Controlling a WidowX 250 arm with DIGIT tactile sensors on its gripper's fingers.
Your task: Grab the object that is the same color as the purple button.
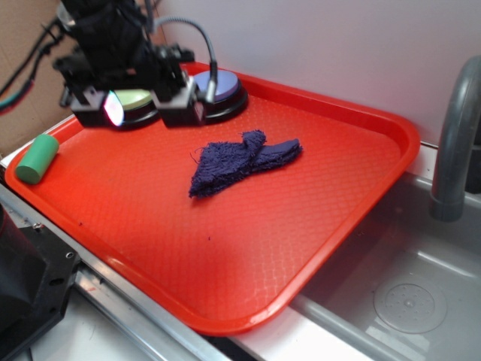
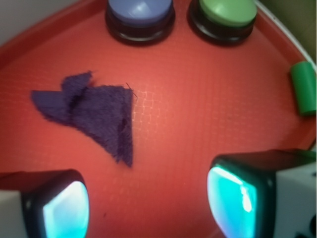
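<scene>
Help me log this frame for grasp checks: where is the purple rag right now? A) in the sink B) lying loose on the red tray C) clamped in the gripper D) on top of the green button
B: the purple rag lies crumpled on the red tray, while the gripper hangs open above it, holding nothing.

wall (image 1: 331,45): plain pale, white-lavender, behind the scene | cardboard panel (image 1: 22,113): brown, far left | sink basin (image 1: 406,293): grey, lower right, round drain set in its floor | faucet pipe (image 1: 455,143): grey, curved, upright at right edge | metal rail (image 1: 128,312): along the front edge | light: soft, even
</scene>
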